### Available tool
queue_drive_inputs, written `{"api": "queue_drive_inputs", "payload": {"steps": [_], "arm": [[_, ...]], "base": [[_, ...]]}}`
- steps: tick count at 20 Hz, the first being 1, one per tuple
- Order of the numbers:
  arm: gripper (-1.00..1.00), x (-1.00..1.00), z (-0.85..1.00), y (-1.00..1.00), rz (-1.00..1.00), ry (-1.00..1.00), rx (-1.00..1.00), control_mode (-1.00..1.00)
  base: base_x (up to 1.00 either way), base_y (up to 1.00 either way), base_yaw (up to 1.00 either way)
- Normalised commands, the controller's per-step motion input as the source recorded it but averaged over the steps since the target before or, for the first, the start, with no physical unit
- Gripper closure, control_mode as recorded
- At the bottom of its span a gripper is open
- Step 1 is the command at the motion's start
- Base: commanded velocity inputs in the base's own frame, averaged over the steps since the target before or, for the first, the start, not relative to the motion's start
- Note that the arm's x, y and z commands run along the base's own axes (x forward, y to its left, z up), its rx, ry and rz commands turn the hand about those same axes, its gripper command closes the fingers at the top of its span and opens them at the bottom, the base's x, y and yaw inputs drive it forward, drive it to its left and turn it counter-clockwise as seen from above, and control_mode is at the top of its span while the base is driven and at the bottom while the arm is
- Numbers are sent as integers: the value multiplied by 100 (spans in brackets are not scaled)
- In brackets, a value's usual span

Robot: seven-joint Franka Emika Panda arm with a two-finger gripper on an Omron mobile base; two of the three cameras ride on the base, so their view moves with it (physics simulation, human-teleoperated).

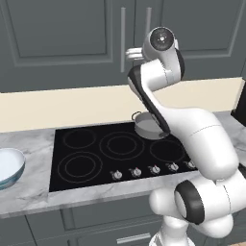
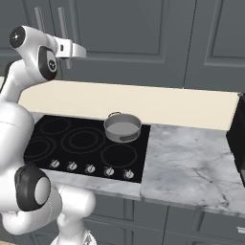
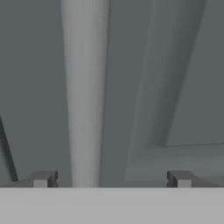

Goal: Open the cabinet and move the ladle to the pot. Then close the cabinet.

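The dark grey cabinet hangs above the counter with both doors shut. My gripper is raised in front of its long silver handles. In the hand view the gripper is open, and one handle bar runs between the fingertips, nearer the left one, with the door panel behind it. The silver pot stands on the back right of the cooktop, partly behind my arm in the left base view. The ladle is hidden.
A black cooktop with a row of knobs is set into the marble counter. A pale blue-white bowl sits at the left. A dark appliance stands at the right edge. Grey drawers lie below.
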Motion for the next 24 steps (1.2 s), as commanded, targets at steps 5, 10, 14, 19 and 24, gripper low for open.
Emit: {"api": "queue_drive_inputs", "payload": {"steps": [5,10,14,19,24], "arm": [[-100,43,0,0,0,0,0,-100],[-100,41,0,0,0,0,0,-100],[-100,37,0,0,0,0,0,-100],[100,23,0,-10,-1,-3,0,-100],[100,3,0,-51,-4,-6,5,-100]], "base": [[0,0,0],[0,0,0],[0,0,0],[0,0,0],[0,0,0]]}}
